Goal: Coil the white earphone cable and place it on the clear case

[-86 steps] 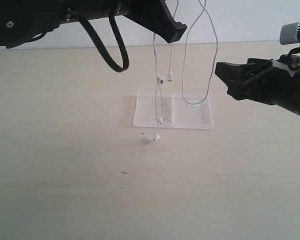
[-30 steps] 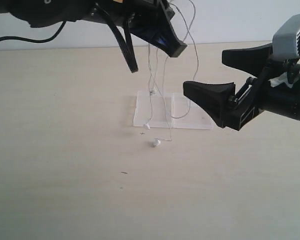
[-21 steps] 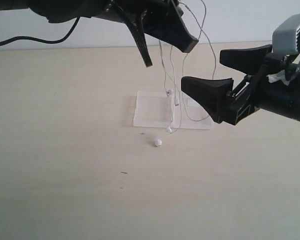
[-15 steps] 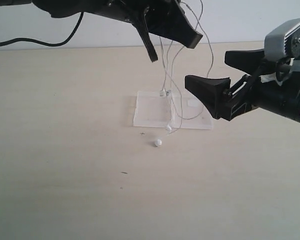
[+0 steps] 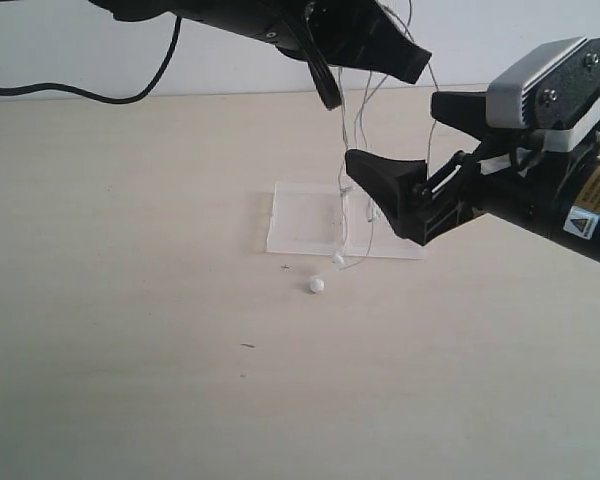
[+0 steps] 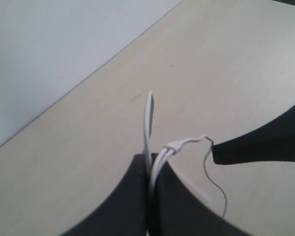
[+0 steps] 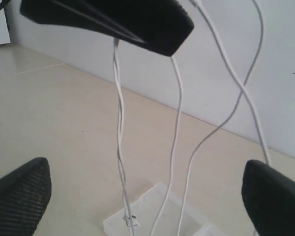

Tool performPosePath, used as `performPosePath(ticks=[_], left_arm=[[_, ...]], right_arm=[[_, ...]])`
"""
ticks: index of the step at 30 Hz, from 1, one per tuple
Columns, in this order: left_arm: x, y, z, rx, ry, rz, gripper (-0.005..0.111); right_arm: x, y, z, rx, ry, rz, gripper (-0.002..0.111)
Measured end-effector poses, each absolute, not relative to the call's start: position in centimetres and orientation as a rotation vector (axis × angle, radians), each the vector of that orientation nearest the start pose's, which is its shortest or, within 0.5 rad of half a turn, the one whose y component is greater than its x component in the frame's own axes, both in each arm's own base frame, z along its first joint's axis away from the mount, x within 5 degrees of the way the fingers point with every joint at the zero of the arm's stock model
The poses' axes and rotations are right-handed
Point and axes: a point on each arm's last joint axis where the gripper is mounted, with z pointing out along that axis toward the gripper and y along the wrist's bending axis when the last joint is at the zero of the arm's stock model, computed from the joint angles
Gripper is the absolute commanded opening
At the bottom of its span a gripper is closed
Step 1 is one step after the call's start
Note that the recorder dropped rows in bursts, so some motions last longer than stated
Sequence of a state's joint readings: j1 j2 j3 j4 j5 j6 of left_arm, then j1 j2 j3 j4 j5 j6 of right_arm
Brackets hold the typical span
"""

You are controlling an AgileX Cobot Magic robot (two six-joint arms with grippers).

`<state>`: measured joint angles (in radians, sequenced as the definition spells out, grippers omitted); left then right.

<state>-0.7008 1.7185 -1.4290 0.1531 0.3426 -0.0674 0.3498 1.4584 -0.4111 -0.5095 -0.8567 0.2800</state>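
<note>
– What's that white speck nearest us?

– A small white bit [image 5: 316,285] lying loose on the table [image 5: 130,380], just this side of the case. It could be an earbud tip. I can't tell whether it's joined to the wire.

– And the case itself?

– The clear case [image 5: 305,215] lies flat and open in the far half of the table, roughly midway between the left and right edges. One earbud [image 5: 337,258] dangles at its near edge, touching it or just off it.

– So where's the cable?

– Mostly in the air. The earphone cable [image 5: 342,170] hangs in long loose strands above the case, from the left claw [image 5: 405,62]. That claw is pinched tight on it, and its own camera shows the white strands squeezed between the two fingers.

– The right one?

– The right claw [image 5: 392,130] is spread wide, with a finger on each side of the hanging strands. As far as I can judge it's over the case's right half, and it doesn't seem to grip anything.

– How far along, then?

– Early, I'd say. The wire is up over the right spot, but I see no coil, only slack loops. The winding, the laying down on the case and the letting go all look undone.

– Behind all that?

– Just the table's far edge and a pale wall [image 5: 470,30].
</note>
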Motion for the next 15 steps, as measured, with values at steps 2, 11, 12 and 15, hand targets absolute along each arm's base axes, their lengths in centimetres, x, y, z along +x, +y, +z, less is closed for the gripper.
performPosePath(ticks=[2, 11, 12, 15], left_arm=[[31.5, -25.9, 32.1, 0.775, 1.981, -0.319, 0.0], [31.5, -25.9, 32.1, 0.768, 1.985, -0.324, 0.0], [31.5, -25.9, 32.1, 0.768, 1.985, -0.324, 0.0], [31.5, -25.9, 32.1, 0.768, 1.985, -0.324, 0.0]], right_arm=[[22.5, 12.2, 19.7, -0.629, 1.65, 0.532, 0.101], [24.7, 13.3, 19.2, -0.582, 1.655, 0.456, 0.101], [25.0, 13.4, 19.2, -0.581, 1.663, 0.451, 0.101], [25.7, 13.5, 18.8, -0.574, 1.691, 0.438, 0.101]])
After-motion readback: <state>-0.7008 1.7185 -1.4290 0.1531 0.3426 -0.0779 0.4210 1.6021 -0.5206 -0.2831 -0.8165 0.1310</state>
